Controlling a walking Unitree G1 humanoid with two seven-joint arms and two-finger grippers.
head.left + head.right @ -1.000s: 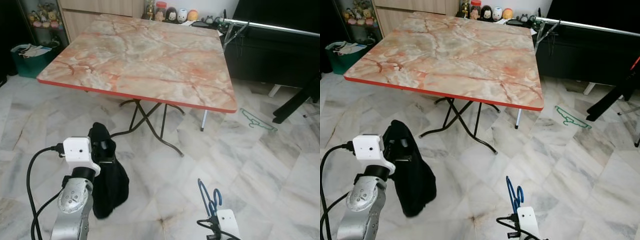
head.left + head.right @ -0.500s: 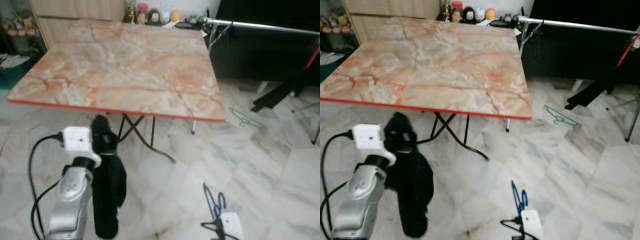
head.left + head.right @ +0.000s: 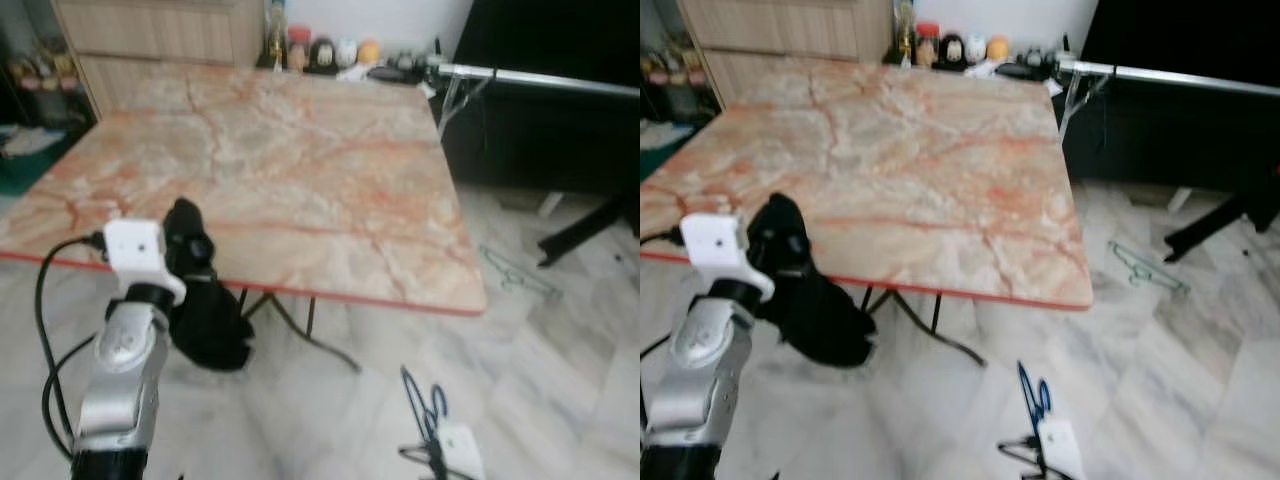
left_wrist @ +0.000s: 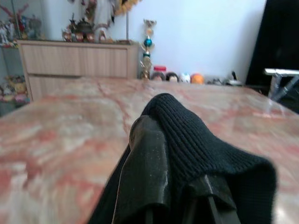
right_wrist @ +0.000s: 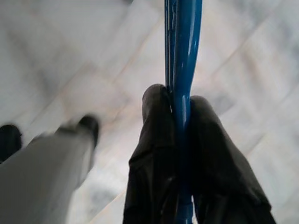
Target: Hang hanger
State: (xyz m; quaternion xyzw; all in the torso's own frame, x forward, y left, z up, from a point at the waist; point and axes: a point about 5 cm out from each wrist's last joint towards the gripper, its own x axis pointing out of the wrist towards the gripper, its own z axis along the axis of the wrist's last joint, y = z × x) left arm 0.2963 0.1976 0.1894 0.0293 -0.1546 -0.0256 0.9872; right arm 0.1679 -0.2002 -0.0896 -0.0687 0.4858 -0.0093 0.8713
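The marble-topped desk fills the way ahead of me and stands between me and the metal rail at its far right corner, which I judge to be where the hanger must go. If I walk straight on, I risk driving my raised left arm into the red desk edge; I would have to go round the right side. There a black stand leg slants across the floor, and a green hanger lies just before it, both easy to trip on or kick.

My left claw is clenched on a black knitted garment, held up level with the near desk edge. The cloth hangs loose below the claw and could snag on the edge or the folding legs underneath.

My right claw is low at my right side, gripping the blue hanger between its fingers, the hanger pointing up and forward. The grip is narrow on a thin smooth bar, so I judge it may twist or slide as I walk.
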